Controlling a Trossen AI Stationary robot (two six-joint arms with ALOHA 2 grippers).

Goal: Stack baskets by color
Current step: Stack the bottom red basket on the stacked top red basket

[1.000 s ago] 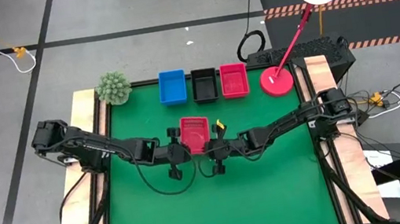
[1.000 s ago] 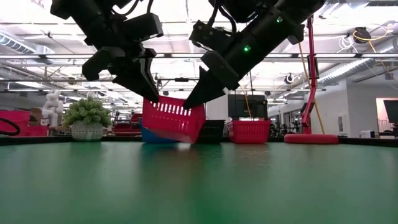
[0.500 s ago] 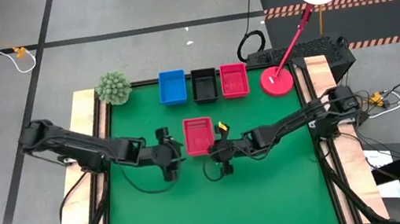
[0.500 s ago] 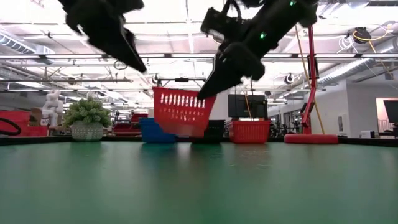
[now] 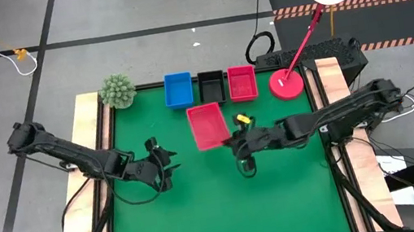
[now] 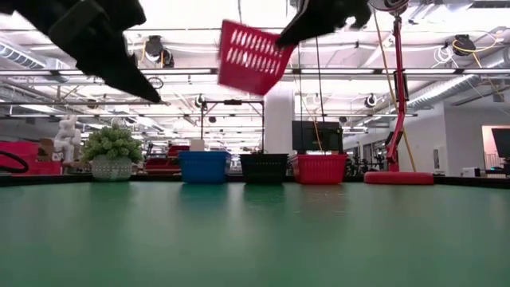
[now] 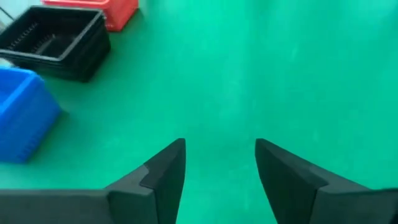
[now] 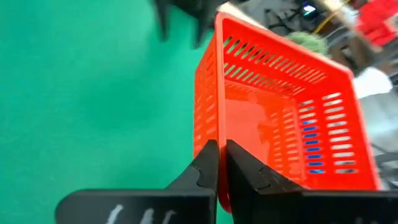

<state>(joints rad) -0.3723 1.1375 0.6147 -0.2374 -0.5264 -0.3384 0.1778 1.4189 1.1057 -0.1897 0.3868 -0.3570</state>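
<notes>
While the arms work over the green bench (image 5: 228,203), the scene reads as follows.

Right pincer (image 5: 234,139): fingers (image 8: 208,163) pressed together on the rim of the lifted red basket (image 5: 208,126), near the middle of the bench.

Lifted red basket: held in the air, tilted, clear of the bench top; in the low view (image 6: 252,57) it hangs high above the row at the back. Its inside looks bare, only the slotted walls showing.

Left pincer (image 5: 162,163): fingers (image 7: 168,167) spread well apart with nothing between them, only green bench below; it sits left of the lifted basket and apart from it.

Blue basket (image 5: 178,90): at the back of the bench, leftmost of a row of three, nothing loose seen inside; whether it is one basket or several nested I cannot tell.

Black basket (image 5: 211,86): middle of the row, just beside the blue one; in the left wrist view (image 7: 56,40) its rim looks layered, like nested baskets.

Red basket in the row (image 5: 241,82): rightmost, just beside the black one, nothing loose seen inside.

Green spiky plant (image 5: 117,91): at the back left corner, left of the blue basket.

Red lamp (image 5: 288,83): its round base stands at the back right, just right of the row, head raised over the floor beyond.
</notes>
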